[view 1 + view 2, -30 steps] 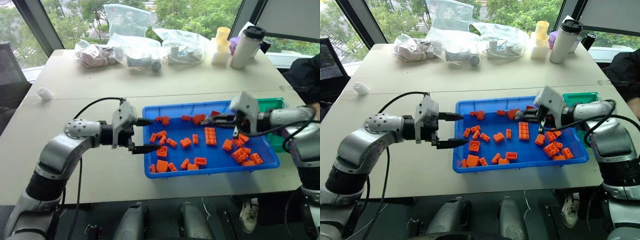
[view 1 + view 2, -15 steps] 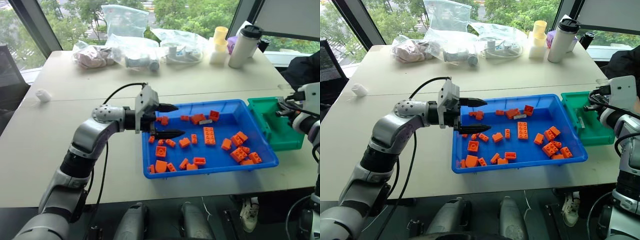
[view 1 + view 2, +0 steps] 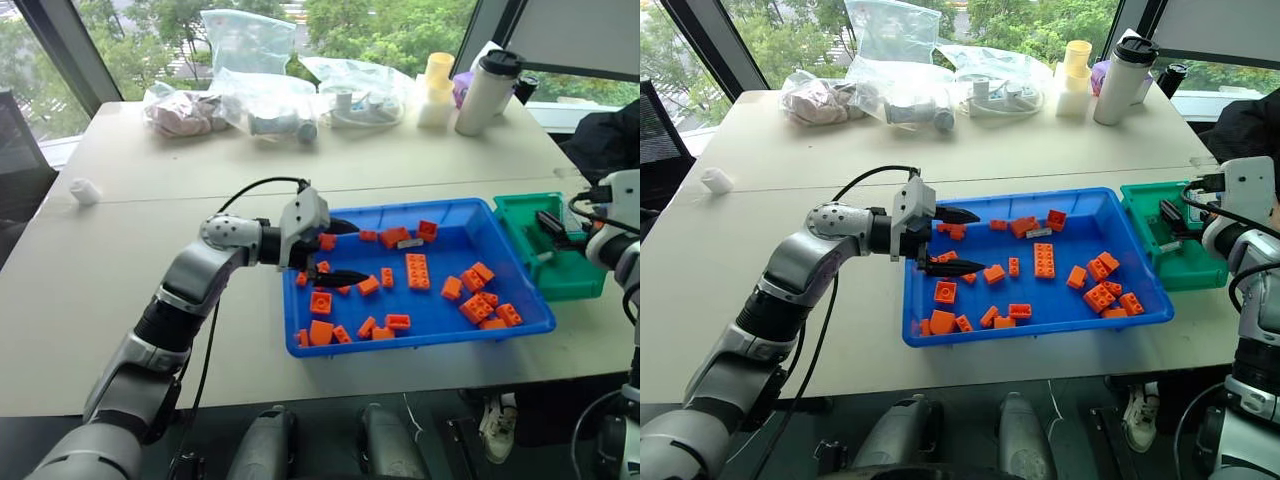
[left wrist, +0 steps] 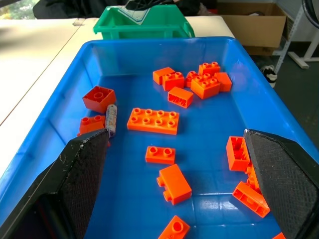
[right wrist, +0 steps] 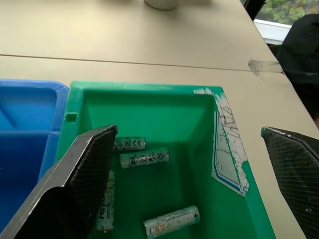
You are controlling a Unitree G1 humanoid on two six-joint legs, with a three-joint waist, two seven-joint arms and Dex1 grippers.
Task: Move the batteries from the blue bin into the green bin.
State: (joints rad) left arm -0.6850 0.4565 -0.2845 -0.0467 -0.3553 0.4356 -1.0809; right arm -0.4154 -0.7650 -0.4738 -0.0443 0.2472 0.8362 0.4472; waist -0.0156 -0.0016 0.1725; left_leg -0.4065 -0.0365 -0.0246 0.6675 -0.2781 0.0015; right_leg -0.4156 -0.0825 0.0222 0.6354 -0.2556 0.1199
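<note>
The blue bin (image 3: 440,340) lies in front of me, strewn with orange bricks (image 3: 419,271). One battery (image 4: 110,119) lies among them near the bin's far wall, beside a square brick; it is the grey cylinder (image 3: 410,242) in the left eye view. My left gripper (image 3: 352,252) hovers open over the bin's left end, holding nothing. The green bin (image 3: 566,281) stands against the blue bin's right end. Several batteries (image 5: 144,159) lie on its floor. My right gripper (image 5: 189,129) hangs open and empty above it.
Clear plastic bags (image 3: 270,95), a white tumbler (image 3: 487,92) and yellow cups (image 3: 440,88) line the table's far side. A small white object (image 3: 88,189) sits at the far left. A person in dark clothes (image 3: 610,145) is at the right edge.
My right gripper swung right from over the blue bin to above the green bin, then opened. My left gripper moved right, in over the blue bin's left end.
</note>
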